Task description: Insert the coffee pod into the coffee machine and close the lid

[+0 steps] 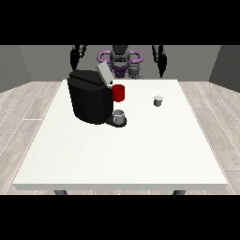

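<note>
A black coffee machine [89, 97] stands on the white table [122, 150] left of centre, its grey lid [104, 75] tilted up and open. A small grey cup [119, 116] rests on the machine's drip base, and the machine's red pod holder sits above it. The small grey coffee pod [158, 101] sits alone on the table to the right of the machine. The hand at the view's left [75, 58] and the hand at the view's right [162, 65] both hang beside the robot's body, behind the table's far edge and away from everything on it.
The robot's torso [120, 61] with a purple ring around it stands behind the far edge. Wooden floor surrounds the table. Bare table surface stretches from the machine to the near edge.
</note>
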{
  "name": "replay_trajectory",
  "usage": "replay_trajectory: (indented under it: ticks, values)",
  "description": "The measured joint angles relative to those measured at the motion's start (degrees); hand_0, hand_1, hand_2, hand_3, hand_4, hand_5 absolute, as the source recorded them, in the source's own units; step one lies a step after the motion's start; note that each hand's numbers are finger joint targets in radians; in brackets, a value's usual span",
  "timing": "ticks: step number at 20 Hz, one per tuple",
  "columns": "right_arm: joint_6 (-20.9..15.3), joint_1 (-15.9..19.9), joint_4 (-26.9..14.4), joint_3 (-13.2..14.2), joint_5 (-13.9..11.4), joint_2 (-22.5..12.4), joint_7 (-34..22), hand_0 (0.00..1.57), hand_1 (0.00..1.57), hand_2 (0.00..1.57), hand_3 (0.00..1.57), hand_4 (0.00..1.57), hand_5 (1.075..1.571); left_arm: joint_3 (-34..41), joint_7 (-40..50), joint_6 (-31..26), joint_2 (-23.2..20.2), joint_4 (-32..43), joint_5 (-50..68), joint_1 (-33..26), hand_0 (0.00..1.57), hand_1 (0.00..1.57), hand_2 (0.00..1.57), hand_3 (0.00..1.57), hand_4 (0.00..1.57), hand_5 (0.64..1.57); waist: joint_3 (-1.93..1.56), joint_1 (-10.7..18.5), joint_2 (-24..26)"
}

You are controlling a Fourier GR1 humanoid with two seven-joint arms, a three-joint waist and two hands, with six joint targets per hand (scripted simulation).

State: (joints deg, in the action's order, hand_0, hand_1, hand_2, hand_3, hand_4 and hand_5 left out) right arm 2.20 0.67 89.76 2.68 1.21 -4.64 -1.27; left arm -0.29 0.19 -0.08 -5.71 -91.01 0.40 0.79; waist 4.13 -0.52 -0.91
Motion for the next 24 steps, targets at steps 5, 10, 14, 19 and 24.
replay_trajectory:
  ticks: [5, 10, 14, 19, 24]
  values:
    - [-0.18, 0.08, -0.48, 0.03, -0.82, -0.46, 0.36, 0.00, 0.00, 0.00, 0.00, 0.00, 1.571, -0.25, -3.58, -4.81, -5.22, 0.52, -1.61, -0.35, 0.00, 0.00, 0.00, 0.00, 0.00, 1.571, -2.92, 0.39, -0.19]
    - [-5.12, 1.55, -0.40, 0.19, -5.59, -0.06, 3.20, 0.00, 0.00, 0.00, 0.00, 0.00, 1.571, 0.57, -6.90, -9.33, -14.66, 2.79, -7.00, 2.09, 0.00, 0.00, 0.00, 0.00, 0.00, 1.571, -3.78, -1.50, -2.85]
    - [-7.33, 3.36, 0.96, -1.72, -9.01, 0.52, 3.44, 0.00, 0.00, 0.00, 0.00, 0.00, 1.571, 3.10, -5.67, -10.95, -19.38, 7.86, -9.09, 7.55, 0.00, 0.00, 0.00, 0.00, 0.00, 1.571, -3.98, -4.91, -5.56]
    - [-9.05, 5.26, 2.83, -4.84, -11.89, 2.37, 2.07, 0.00, 0.00, 0.00, 0.00, 0.00, 1.571, 3.51, -5.94, -12.32, -22.92, 15.57, -13.17, 12.66, 0.00, 0.00, 0.00, 0.00, 0.00, 1.571, -4.06, -8.03, -8.27]
    - [-10.37, 5.90, 3.03, -7.18, -12.53, 3.76, 1.67, 0.00, 0.00, 0.00, 0.00, 0.00, 1.571, 3.95, -8.56, -13.62, -25.47, 23.97, -16.63, 17.17, 0.00, 0.00, 0.00, 0.00, 0.00, 1.571, -4.09, -9.41, -11.02]
